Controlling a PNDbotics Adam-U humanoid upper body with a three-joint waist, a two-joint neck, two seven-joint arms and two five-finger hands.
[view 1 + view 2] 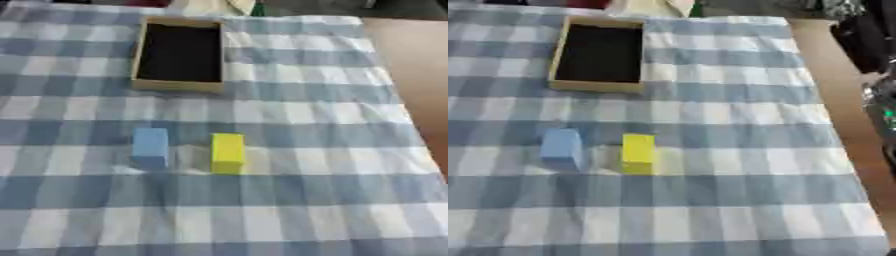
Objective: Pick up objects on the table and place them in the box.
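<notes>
A tan cardboard box point(139, 52) with a black inside lies open at the far middle-left of the checked cloth, with nothing in it. Nearer to me a light blue block point(150, 146) stands on the cloth. A yellow block point(227, 152) stands a short gap to its right. Both blocks are upright and apart from the box. Black and silver parts of my right arm point(866, 35) and hand point(884, 112) show only in the right eye view, at the right edge beyond the table, far from the blocks. My left hand does not show.
The blue and white checked cloth point(332, 150) covers the table. A bare brown strip of table point(411, 55) runs along the right side. A few unclear things sit past the far edge behind the box.
</notes>
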